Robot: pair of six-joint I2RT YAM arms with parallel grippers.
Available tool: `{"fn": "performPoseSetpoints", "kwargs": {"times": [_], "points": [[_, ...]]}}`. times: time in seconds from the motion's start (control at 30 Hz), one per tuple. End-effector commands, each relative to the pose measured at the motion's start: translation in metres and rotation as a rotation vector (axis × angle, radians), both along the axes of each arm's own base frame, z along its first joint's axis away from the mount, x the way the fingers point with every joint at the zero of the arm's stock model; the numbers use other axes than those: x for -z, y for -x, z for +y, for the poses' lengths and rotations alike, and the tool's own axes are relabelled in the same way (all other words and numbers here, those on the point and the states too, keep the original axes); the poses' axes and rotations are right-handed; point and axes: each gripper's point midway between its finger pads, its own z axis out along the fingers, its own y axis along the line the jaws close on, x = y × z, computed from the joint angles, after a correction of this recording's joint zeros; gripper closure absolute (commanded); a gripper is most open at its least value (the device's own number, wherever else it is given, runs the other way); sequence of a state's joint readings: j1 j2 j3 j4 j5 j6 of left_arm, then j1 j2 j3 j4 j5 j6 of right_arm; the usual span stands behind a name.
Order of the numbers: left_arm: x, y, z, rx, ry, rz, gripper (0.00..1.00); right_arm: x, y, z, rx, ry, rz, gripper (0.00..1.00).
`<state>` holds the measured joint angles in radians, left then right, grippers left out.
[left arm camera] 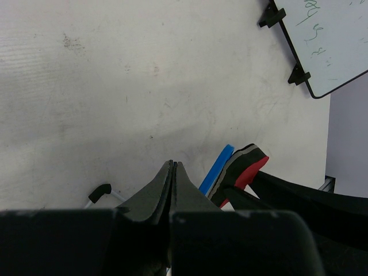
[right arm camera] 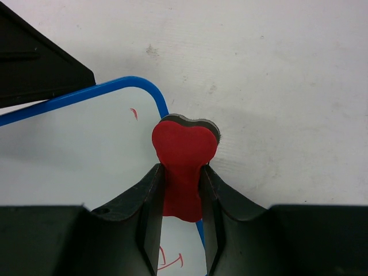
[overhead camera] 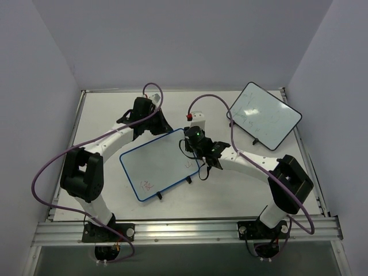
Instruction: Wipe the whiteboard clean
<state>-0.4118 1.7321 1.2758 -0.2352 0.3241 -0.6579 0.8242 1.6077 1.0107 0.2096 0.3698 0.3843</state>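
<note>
The whiteboard (overhead camera: 161, 164), white with a blue rim, lies slanted mid-table. Red scribbles sit near its front corner (overhead camera: 148, 186) and by its right edge (overhead camera: 190, 165). My right gripper (overhead camera: 194, 141) is over the board's far right corner, shut on a red eraser (right arm camera: 184, 149) with a grey-black backing. In the right wrist view the eraser overlaps the blue rim (right arm camera: 115, 86); a small red tick (right arm camera: 133, 113) and a red scribble (right arm camera: 169, 261) show on the white. My left gripper (left arm camera: 173, 165) is shut at the board's far edge, nothing visible between its fingers; the eraser (left arm camera: 244, 167) is just right of it.
A second whiteboard (overhead camera: 264, 114) with a black rim and faint dark marks lies at the back right, also seen in the left wrist view (left arm camera: 333, 40). Purple cables loop over both arms. White walls enclose the table on three sides.
</note>
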Motion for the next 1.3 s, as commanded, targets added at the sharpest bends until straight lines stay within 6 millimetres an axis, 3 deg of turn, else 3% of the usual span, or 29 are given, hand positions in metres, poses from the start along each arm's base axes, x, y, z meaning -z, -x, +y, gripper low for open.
{"fn": "performPoseSetpoints", "kwargs": {"times": [0.0, 0.27, 0.53, 1.27], "points": [[-0.022, 0.006, -0.009, 0.045, 0.026, -0.051, 0.98, 0.002, -0.001, -0.006, 0.002, 0.052, 0.007, 1.0], [-0.021, 0.006, -0.01, 0.048, 0.028, -0.05, 0.98, -0.015, -0.011, 0.008, -0.024, 0.039, -0.011, 1.0], [-0.02, 0.007, -0.012, 0.054, 0.026, -0.05, 0.98, -0.015, -0.017, 0.02, -0.045, 0.041, -0.006, 1.0], [-0.021, 0.008, -0.014, 0.059, 0.031, -0.052, 0.98, -0.011, 0.01, 0.054, -0.139, 0.054, 0.002, 1.0]]}}
